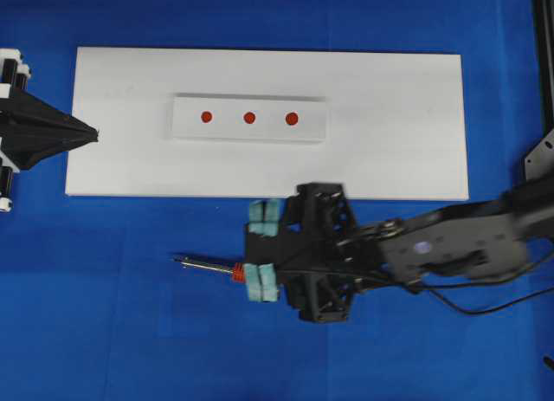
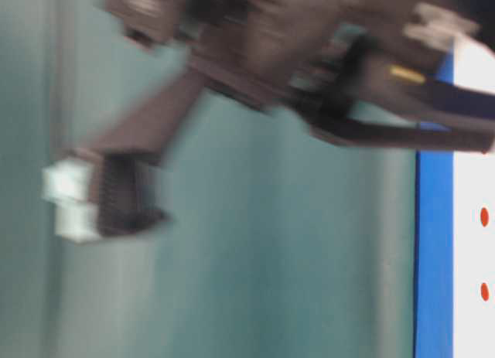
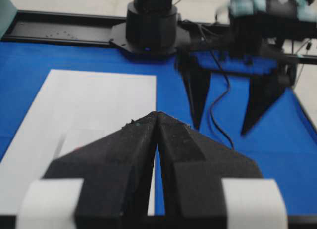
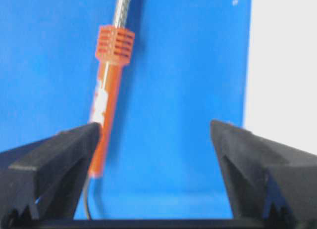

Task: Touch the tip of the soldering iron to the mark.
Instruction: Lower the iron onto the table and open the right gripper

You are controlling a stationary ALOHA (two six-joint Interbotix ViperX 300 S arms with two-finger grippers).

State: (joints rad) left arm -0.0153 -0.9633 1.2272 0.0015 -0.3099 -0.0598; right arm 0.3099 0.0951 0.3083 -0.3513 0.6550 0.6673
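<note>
Hiding the soldering iron (image 1: 212,267) handle, wide right claw (image 1: 262,250), left claw (image 1: 93,136) pinched, table-level view blurred

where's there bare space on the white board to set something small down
Free: the flat white board is bare to the right of the raised white strip with three red dots, and along its near edge below the strip. Crowded: the left edge, where the shut left gripper pokes in, and the blue mat just below, holding the open right gripper and orange-handled soldering iron.
</note>
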